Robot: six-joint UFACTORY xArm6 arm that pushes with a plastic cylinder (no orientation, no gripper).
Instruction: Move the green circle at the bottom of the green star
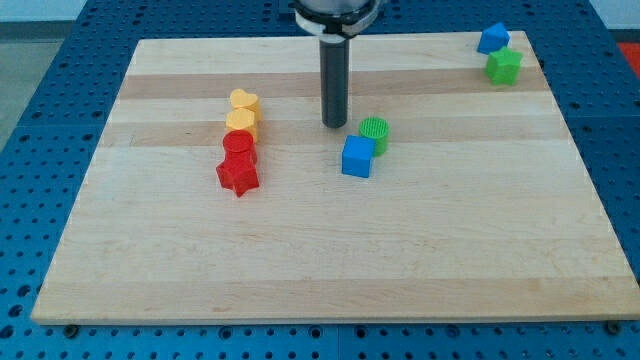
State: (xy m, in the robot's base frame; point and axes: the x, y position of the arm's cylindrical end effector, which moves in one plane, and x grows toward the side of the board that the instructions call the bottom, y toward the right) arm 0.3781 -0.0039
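Since green circle must end below green star, push runs toward view's right and up. My tip sits just left of circle, not quite touching; plain rod, no fingers to open or close. Blue cube touches circle at lower left. Star far to tip's upper right, blue block beside it. Judgement: get under circle's left side, push slowly, stop short of star.

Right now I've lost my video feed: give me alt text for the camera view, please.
My tip rests on the wooden board just left of the green circle, which touches a blue cube. The green star sits far off at the view's top right beside a blue block. Two yellow blocks, a red circle and a red star line up at centre left.
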